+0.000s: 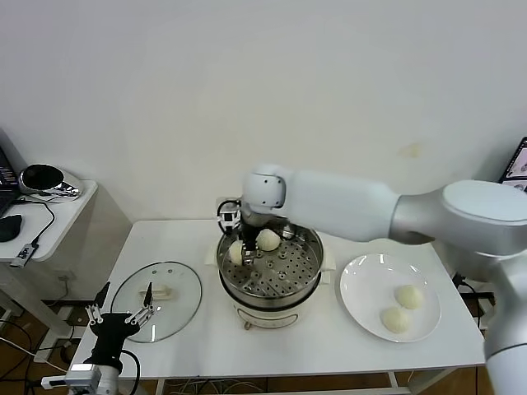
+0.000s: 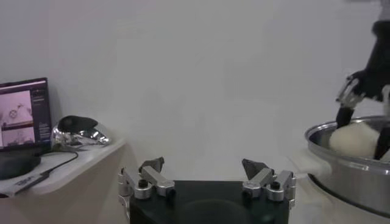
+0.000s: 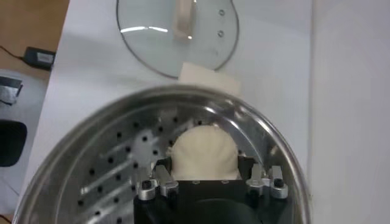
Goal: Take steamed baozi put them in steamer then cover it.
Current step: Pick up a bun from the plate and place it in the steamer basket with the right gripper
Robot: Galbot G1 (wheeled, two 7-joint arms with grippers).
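From the head camera, the round shiny stainless-steel steamer (image 1: 269, 276) with its perforated tray sits at the middle of the white table (image 1: 206, 346). The right gripper (image 1: 249, 240) reaches down inside the steamer's far-left rim, with one smooth cream-white steamed bun (image 1: 237, 252) at its fingers and a second bun (image 1: 268, 239) just beside it on the tray. Two more buns (image 1: 409, 296) wait on the flat white plate (image 1: 362, 288) to the steamer's right, on the right arm's side. The round glass lid (image 1: 156, 300) lies flat to the steamer's left, and the left gripper (image 1: 120, 318) hovers at the lid's near edge, nearer to it than the other arm. From the left wrist camera, the left gripper's (image 2: 204, 176) jaws stand wide apart and empty, with the steamer's rim (image 2: 341, 152) off to one side. From the right wrist camera, the bun (image 3: 203, 153) sits straight ahead between the right gripper's (image 3: 207, 182) jaws, still above the tray; the jaws appear closed lightly around it, though whether they have begun to let go is hard to tell.
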